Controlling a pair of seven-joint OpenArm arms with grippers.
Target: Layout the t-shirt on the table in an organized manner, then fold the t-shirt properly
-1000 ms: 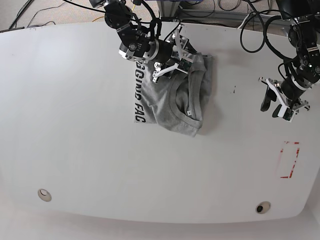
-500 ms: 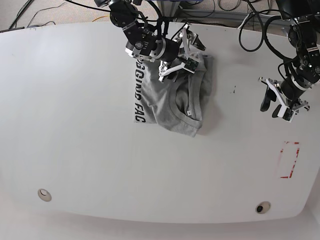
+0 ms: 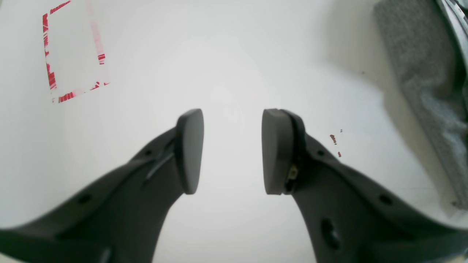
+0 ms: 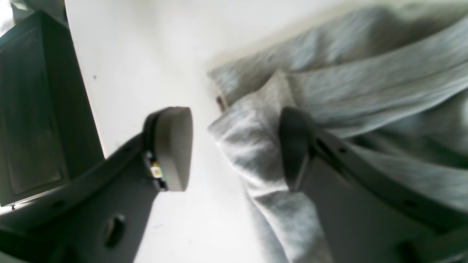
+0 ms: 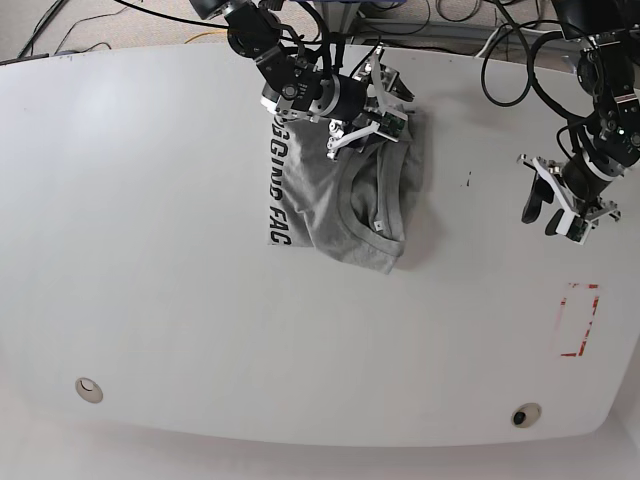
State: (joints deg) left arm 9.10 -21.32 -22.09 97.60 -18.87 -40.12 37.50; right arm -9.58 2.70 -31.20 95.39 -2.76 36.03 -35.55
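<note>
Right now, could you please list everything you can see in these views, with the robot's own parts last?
Heather-grey cotton t-shirt: one, grey with black lettering, bunched at the table's far middle.
White smooth table: one, white, under everything.
Red tape rectangle: one, red, near the table's right edge in the base view.
Round grommets: two, along the near edge.
Dark cables: several, black, beyond the far edge.
Left gripper: one, dark, open above bare table.
Right gripper: one, dark, open, straddling a shirt fold.

Beyond the tabletop's far edge, black cables (image 5: 60,22) trail across pale floor (image 5: 100,30).
</note>
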